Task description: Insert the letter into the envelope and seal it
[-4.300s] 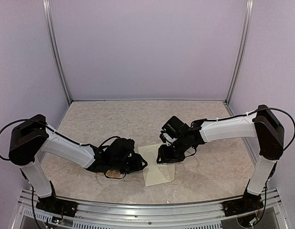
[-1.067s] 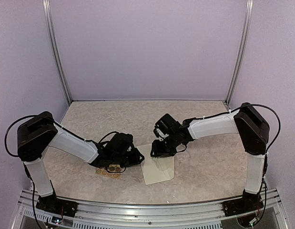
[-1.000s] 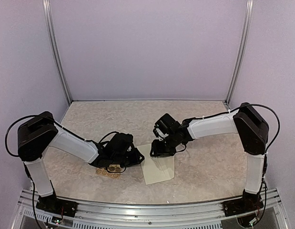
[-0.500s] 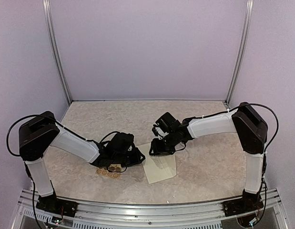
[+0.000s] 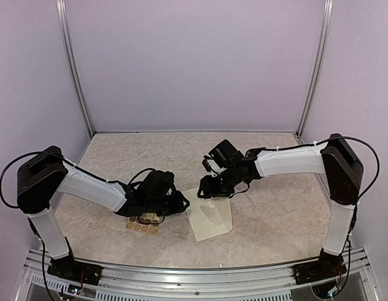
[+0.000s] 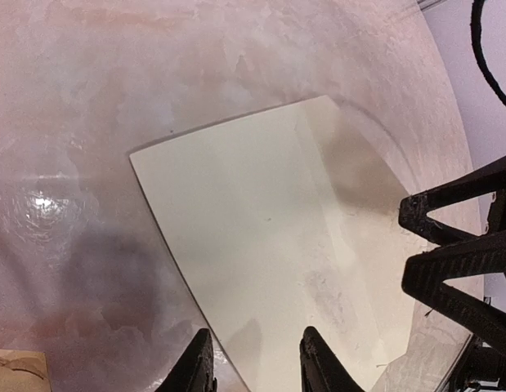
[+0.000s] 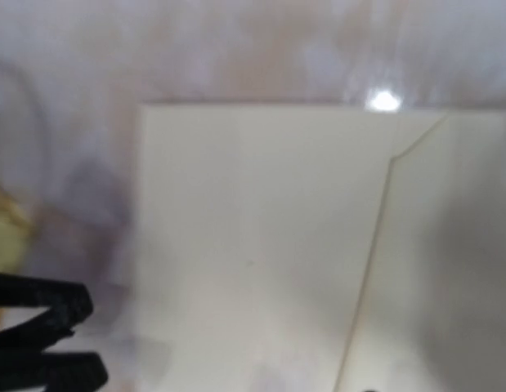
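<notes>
**Cream, pale-yellow rectangular paper envelope (image 5: pixel 210 219) flat between two released claws**

Compared with half a second ago, the right claw (image 5: pixel 204 187) has drawn a little away from the envelope's far edge, and that arm's elbow has swung outward. The left claw (image 5: pixel 180 204) has stayed close to the envelope's left side. The envelope itself has stayed in place on the mottled beige tabletop (image 5: pixel 275 213).

The envelope lies just to the right of the left claw and just on the near side of the right claw. In the left wrist view it stretches ahead of the left claw's fingertips (image 6: pixel 318 359), its near edge passing beneath them. Whether they touch it I cannot tell. Both claws stand parted with nothing gripped. The tan card of round stickers (image 5: pixel 143 226) lies just on the near side of the left claw.
</notes>
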You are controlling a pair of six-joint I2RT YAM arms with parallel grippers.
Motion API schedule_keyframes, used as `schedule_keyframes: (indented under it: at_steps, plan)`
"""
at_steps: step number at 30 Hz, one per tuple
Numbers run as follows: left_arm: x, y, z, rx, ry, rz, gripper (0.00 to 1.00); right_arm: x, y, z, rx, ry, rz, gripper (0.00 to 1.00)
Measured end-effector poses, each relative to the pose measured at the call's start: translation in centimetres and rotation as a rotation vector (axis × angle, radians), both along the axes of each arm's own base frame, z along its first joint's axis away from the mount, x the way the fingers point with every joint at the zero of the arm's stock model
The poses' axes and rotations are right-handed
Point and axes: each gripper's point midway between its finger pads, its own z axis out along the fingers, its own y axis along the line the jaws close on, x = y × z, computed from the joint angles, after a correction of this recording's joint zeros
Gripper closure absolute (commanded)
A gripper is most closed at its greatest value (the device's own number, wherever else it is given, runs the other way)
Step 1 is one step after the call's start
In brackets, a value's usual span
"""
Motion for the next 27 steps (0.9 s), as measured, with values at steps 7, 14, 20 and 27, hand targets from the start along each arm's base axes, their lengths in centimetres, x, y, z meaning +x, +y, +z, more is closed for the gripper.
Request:
schedule_keyframes:
  at_steps: [7, 14, 20, 27]
  plan:
    - [0.1, 0.0, 5.1, -0.066, -0.071, -0.001, 0.67, 0.1, -2.9, 7.0, 0.051, -0.123, -0.055, 0.53]
    - [-1.1, -0.3, 4.6, -0.059, -0.052, -0.027, 0.7, 0.4, -11.0, 2.7, -0.065, -0.052, -0.212, 0.61]
    - [-2.4, -1.1, 2.6, -0.043, -0.005, -0.059, 0.71, -0.2, -14.4, -0.3, -0.145, 0.009, -0.271, 0.7]
    - [-2.9, -1.3, 0.7, -0.02, 0.029, -0.071, 0.72, 0.0, -13.7, -2.0, -0.153, 0.037, -0.243, 0.72]
